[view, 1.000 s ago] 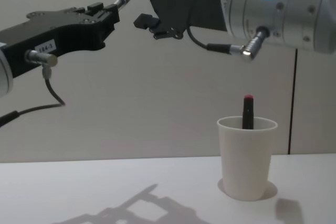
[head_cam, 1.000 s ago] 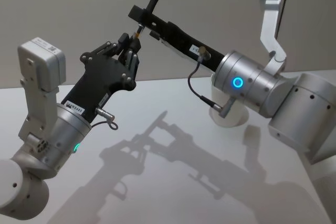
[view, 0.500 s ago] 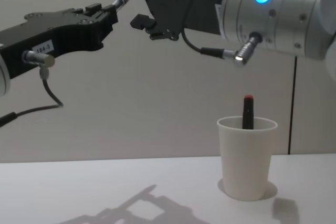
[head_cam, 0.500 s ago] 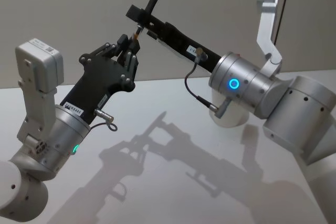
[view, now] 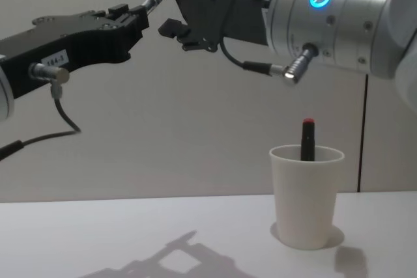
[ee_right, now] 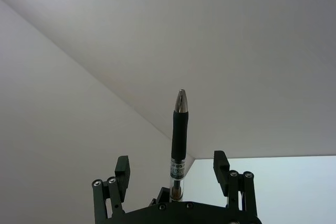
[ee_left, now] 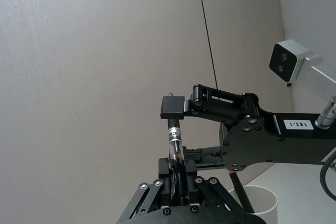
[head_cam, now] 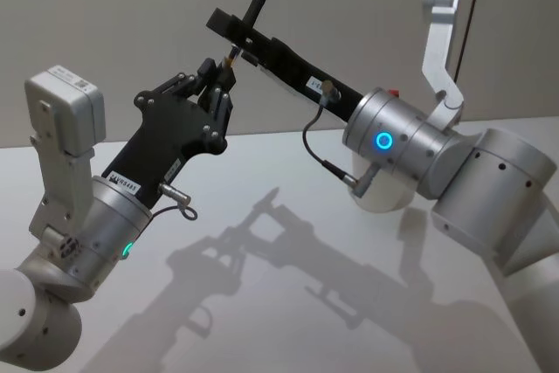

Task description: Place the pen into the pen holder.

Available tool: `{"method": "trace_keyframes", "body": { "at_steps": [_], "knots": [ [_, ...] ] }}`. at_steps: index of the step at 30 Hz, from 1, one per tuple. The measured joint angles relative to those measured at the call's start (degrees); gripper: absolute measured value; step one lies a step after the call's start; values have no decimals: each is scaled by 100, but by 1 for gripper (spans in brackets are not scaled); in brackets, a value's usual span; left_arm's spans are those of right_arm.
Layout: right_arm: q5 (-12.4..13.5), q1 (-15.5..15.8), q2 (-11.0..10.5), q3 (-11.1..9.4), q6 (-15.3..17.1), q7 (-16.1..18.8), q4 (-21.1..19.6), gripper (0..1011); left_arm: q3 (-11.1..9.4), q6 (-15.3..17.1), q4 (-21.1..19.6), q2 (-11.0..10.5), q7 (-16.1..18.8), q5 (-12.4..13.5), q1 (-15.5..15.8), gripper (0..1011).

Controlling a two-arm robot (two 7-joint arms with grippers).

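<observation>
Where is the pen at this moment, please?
In the head view the pen is high above the table, left of centre, between the left gripper below it and the right gripper across its upper part, far from the pen holder.

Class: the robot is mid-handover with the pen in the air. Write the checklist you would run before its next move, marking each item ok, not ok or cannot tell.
1. Left gripper clamps the pen at its lower end: ok.
2. Pen sits between the right gripper jaws: ok, roughly centred.
3. Right jaws closed on the pen: not ok, gaps show on both sides.
4. Pen holder upright on the table: ok.
5. Room in the holder beside the red-capped pen: ok.
</observation>
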State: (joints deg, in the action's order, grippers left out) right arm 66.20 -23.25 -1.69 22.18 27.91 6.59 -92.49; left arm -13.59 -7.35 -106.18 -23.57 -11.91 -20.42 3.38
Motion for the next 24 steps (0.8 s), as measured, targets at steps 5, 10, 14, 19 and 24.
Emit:
{"method": "trace_keyframes", "body": {
  "at_steps": [5, 10, 14, 19, 24],
  "knots": [
    [11, -3, 0, 13, -21, 3, 13, 1002, 3, -6, 0, 6, -10, -10, -3, 170],
    [16, -6, 0, 23, -31, 3, 19, 930, 4, -9, 1, 9, -19, -16, -6, 170],
    [20, -8, 0, 28, -41, 3, 24, 814, 4, -12, 2, 11, -24, -21, -8, 170],
    [23, -11, 0, 31, -47, 3, 27, 664, 4, -15, 2, 14, -27, -24, -9, 170],
    [27, -12, 0, 34, -52, 3, 30, 503, 4, -16, 2, 16, -29, -27, -9, 170]
  ]
}}
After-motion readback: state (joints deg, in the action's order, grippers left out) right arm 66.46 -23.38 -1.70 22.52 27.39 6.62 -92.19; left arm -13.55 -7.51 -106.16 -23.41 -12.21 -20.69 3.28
